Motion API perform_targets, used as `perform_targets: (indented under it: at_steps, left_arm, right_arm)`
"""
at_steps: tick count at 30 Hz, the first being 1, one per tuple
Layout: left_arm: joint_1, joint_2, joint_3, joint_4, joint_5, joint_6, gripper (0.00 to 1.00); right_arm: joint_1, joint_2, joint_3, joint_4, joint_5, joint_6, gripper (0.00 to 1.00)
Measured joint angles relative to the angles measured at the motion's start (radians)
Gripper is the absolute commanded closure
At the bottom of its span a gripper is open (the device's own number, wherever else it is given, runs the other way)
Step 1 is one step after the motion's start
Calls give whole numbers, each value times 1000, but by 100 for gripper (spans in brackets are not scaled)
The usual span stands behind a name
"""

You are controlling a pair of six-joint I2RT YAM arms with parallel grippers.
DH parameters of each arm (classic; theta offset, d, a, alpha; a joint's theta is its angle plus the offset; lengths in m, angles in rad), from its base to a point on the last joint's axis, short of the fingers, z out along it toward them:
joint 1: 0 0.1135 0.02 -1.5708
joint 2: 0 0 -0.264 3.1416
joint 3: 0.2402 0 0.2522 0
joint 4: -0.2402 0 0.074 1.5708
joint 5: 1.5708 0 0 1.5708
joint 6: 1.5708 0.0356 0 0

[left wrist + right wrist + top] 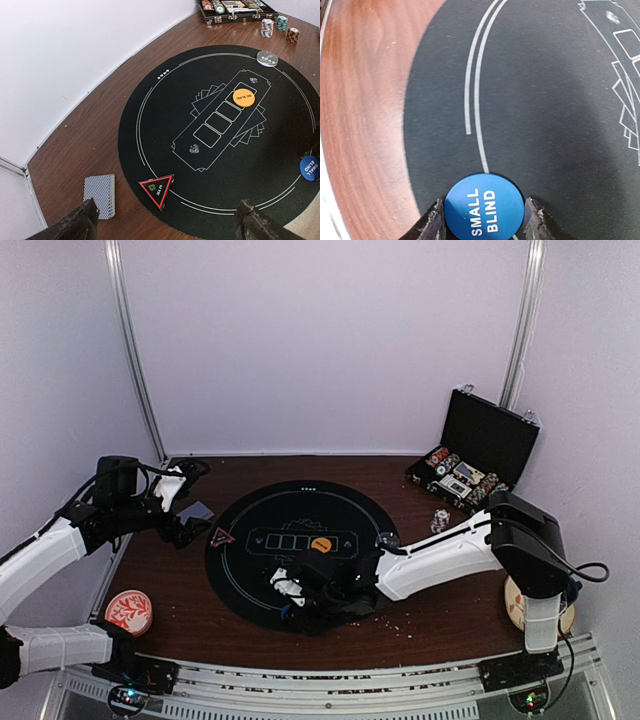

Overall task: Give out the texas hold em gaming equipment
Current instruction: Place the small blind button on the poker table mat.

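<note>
The right pincer [484, 212] is clamped on a round blue button disc lettered SMALL BLIND [484, 206]: its two dark fingers [434, 227] are pressed against opposite edges of the disc. The disc is held low over the near part of a round black mat printed with white lines [245, 580], close to the mat's double white ring. Whether it rests on the mat cannot be told.

The left pincer [167, 212] is spread wide with nothing between its tips, and is held above the left edge of the mat. Below it, a red triangular marker with a black centre [157, 189] is laid at the mat's rim. Near the marker but apart from it, a deck of grey-blue-backed playing cards [99, 195] is laid flat on the brown wooden tabletop [90, 130].

A round orange button disc lettered BIG BLIND [243, 96] is set on one of the white card boxes printed at the mat's centre. A pale translucent disc [267, 58] is seen at the far right rim of the mat. Beyond it, three short stacks of striped poker chips [267, 27] are stood on the tabletop, near an open black carrying case [480, 445] in which more chips are packed. A red-and-white patterned round dish [129, 610] is placed at the near left corner of the tabletop.
</note>
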Motion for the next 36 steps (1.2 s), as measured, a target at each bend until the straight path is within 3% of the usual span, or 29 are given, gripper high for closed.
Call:
perform_targets:
  at_steps: [9,26,36]
  left_arm:
    - [0,2,-3,2,-7,0,2]
    - [0,6,-5,8,-8,0,2]
    - [0,6,-5,8,-8,0,2]
  right_arm:
    - [22,0,0,0,-6,-14,45]
    - [35,-38,0,-46,11,-20,5]
    - [-111,-93,103,-118,164,112,2]
